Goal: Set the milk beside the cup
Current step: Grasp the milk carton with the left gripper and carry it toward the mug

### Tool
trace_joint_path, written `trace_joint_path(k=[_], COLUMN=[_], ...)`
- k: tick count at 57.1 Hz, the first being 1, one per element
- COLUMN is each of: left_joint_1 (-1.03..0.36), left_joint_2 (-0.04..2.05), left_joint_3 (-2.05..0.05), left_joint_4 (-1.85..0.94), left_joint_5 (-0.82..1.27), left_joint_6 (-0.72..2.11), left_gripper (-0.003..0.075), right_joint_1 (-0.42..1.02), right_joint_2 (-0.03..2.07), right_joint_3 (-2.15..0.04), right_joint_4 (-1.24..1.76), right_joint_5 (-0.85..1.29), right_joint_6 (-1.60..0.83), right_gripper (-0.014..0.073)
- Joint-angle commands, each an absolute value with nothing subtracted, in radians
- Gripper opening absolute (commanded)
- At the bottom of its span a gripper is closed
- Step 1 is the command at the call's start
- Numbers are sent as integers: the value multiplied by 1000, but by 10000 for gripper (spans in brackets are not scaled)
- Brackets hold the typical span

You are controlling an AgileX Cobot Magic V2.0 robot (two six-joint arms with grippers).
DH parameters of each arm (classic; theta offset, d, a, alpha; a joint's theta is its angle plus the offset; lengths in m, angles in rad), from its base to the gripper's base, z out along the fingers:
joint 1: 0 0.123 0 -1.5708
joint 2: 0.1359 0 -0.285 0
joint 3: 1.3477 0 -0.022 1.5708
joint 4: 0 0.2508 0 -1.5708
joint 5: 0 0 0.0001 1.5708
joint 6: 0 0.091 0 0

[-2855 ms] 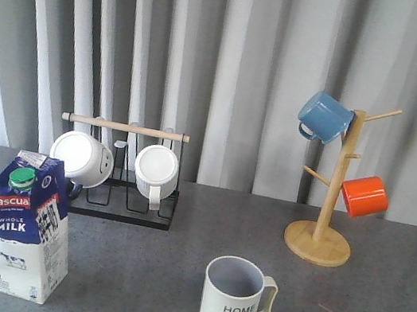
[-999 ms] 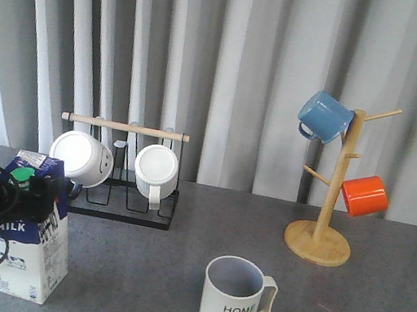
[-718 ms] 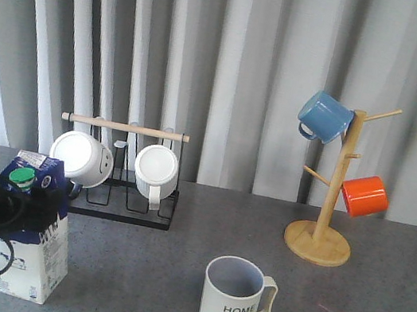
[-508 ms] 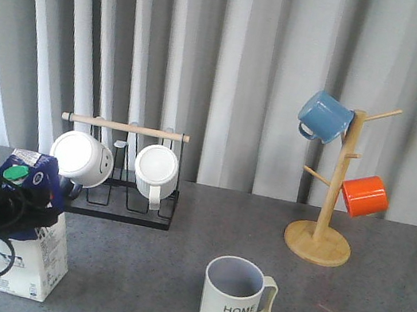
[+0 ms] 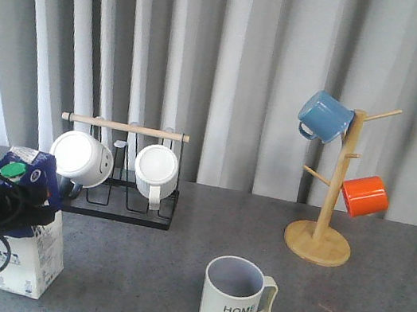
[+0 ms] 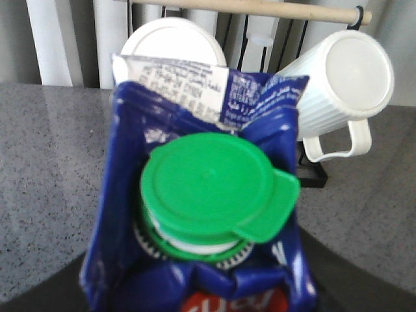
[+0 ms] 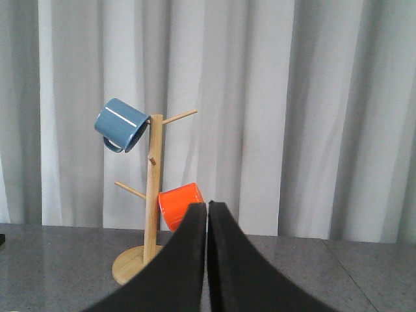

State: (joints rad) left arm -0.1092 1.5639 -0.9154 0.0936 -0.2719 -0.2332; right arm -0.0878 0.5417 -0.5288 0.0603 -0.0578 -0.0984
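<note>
The milk (image 5: 24, 249), a carton with a dark blue top, white base and green cap (image 5: 12, 169), stands at the table's front left, leaning left. My left gripper (image 5: 15, 205) is shut around its upper part; black arm and cables cover the label. In the left wrist view the green cap (image 6: 205, 185) and the creased blue top (image 6: 117, 214) fill the frame between the dark fingers (image 6: 354, 283). The cup (image 5: 231, 301), cream, ribbed and marked "HOME", stands at the front middle, well right of the milk. My right gripper (image 7: 207, 218) is shut and empty, out of the front view.
A black wire rack (image 5: 120, 209) with a wooden bar holds two plain white mugs (image 5: 156, 171) right behind the milk. A wooden mug tree (image 5: 318, 242) with a blue mug (image 5: 324, 117) and an orange mug (image 5: 364, 195) stands at the back right.
My left arm came in from the left and closed on the carton's top. The carton has since tipped and shifted a little to the left. The cup has not moved.
</note>
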Motion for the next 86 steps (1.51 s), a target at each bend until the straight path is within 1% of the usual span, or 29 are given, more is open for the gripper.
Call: trace_joint_path(k=[1,8,14,19,28,32,36,42,56,72,86], left_joint_1=[-127,-155,-203,-275,-436,-525,-596,-674,-782,-819,-819], left_joint_2=[1454,1354,1279,1235,1236,1259,1295,1361,1530,1684,1740], left_joint_3=[-949,-951,-952,-952,-952,-953,-969,-1012,-1167,-1244,-1250], left_joint_4=[90,54,-153,-358,-857,-1043,-1147,-1199,-1205,-1225,-1281], left_joint_5=[-373,-357,-354,-356,-397,-480,-568,-651,-658,-668,-742], left_joint_6=[-234,-224,-98,157,635,810,891,898,897,896,894], left_gripper=[-8,-8,-7,-6,-6,-6,-6,-6,-6,-6,-6], right_joint_1=[-94,-94,-94,-94,-94,-94,-94,-94,-94,-94,-94], right_joint_2=[544,544,544,544,544,544,544,544,544,544,544], right_joint_3=[-558,-558,-558,-558,-558,-558,-558,-558,-558,-558,-558], right_joint_4=[49,49,49,49,49,49,49,49,49,49,49], right_joint_5=[-134,-133,-133,-133,-133,-133,-133,-133,-133,-133,-133], right_joint_6=[-100,-100,-100,-100,-100,-100,-100,-100,-100,-100,-100], right_gripper=[-4,-4,-4,-4,-4,-4,-4,-4,-4,-4,-4])
